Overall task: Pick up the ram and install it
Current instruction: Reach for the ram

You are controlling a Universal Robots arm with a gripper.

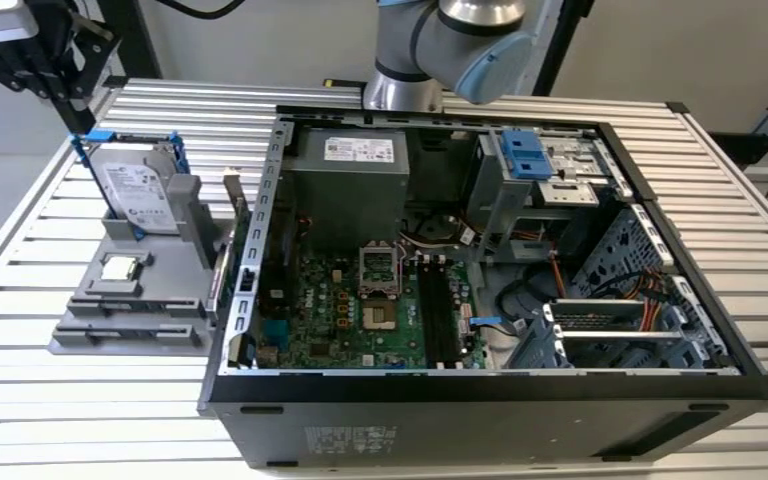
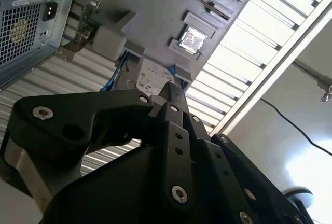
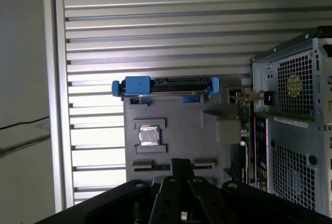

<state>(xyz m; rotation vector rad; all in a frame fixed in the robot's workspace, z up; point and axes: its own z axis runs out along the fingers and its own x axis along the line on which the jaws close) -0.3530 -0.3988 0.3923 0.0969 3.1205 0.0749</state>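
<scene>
The ram (image 1: pixel 235 200) stands on edge at the front of a grey holder (image 1: pixel 131 320), beside the open computer case (image 1: pixel 491 390). My gripper (image 1: pixel 75 85) hangs at the exterior view's upper left, above the holder and well apart from the ram. In both wrist views its fingers (image 3: pixel 181 168) look pressed together with nothing between them, and they point down toward the holder (image 3: pixel 176 130). Black memory slots (image 1: pixel 438 310) lie on the green motherboard (image 1: pixel 337 315) inside the case.
A silver hard drive in a blue frame (image 1: pixel 133 190) stands at the back of the holder. A small square chip (image 1: pixel 120 267) lies in a pocket in front of it. The case's power supply (image 1: pixel 351 185), drive cage (image 1: pixel 538 165) and cables crowd its interior. All rests on a slatted metal table (image 1: pixel 64 400).
</scene>
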